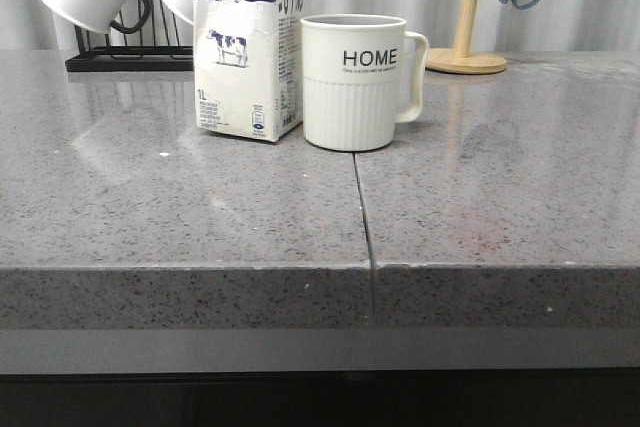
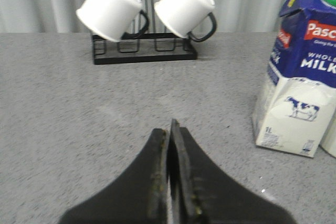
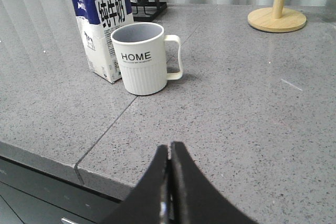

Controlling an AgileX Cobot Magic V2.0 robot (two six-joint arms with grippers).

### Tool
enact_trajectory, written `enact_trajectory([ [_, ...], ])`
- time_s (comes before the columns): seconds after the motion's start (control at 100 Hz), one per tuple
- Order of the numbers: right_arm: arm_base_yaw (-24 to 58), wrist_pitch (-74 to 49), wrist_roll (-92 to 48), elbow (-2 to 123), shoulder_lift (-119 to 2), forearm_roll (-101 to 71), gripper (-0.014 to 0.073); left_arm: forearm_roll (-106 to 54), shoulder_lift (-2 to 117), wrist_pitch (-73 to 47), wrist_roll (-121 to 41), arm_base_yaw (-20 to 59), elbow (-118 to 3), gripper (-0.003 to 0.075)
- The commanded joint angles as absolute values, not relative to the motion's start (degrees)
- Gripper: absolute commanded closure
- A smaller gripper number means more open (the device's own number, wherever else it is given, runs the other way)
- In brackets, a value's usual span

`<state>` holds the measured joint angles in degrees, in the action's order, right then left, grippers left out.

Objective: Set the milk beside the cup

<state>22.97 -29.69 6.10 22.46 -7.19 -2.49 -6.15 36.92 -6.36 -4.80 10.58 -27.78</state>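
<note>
White milk (image 2: 297,85) beyond left gripper (image 2: 170,129)

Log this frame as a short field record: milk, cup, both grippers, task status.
milk: tall white carton with dark blue top, upright on the grey stone counter
cup: cream ribbed ceramic HOME mug, upright, right beside the carton, handle pointing away from it
left gripper: shut, empty, clear of the carton
right gripper: shut, empty, clear of the mug
task status: looks done
</note>
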Motion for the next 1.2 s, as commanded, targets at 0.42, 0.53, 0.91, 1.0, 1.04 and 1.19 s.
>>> enact_trajectory([
  [0.42, 23.0, -25.3, 5.9, 24.0, -7.8, -2.4, 0.0661, -6.1, 21.5, -5.9, -4.9, 3.3, -17.5, 0.0741],
  [0.53, 23.0, -25.3, 5.9, 24.0, -7.8, -2.4, 0.0661, -6.1, 18.2, -5.9, -4.9, 3.3, -14.4, 0.0741],
  [0.91, 23.0, -25.3, 5.9, 24.0, -7.8, -2.4, 0.0661, -3.1, 6.9, -4.5, -4.9, -0.7, -3.6, 0.0741],
  [1.0, 23.0, -25.3, 5.9, 24.0, -7.8, -2.4, 0.0661, -3.0, 3.3, -4.5, -4.9, -0.9, -1.2, 0.0741],
  [1.04, 23.0, -25.3, 5.9, 24.0, -7.8, -2.4, 0.0661, -3.0, 1.8, -4.4, -4.9, -0.7, 0.1, 0.0741],
  [1.19, 23.0, -25.4, 5.9, 24.0, -7.8, -2.4, 0.0661, -1.4, -1.6, -5.0, -4.9, -0.4, 2.2, 0.0741],
])
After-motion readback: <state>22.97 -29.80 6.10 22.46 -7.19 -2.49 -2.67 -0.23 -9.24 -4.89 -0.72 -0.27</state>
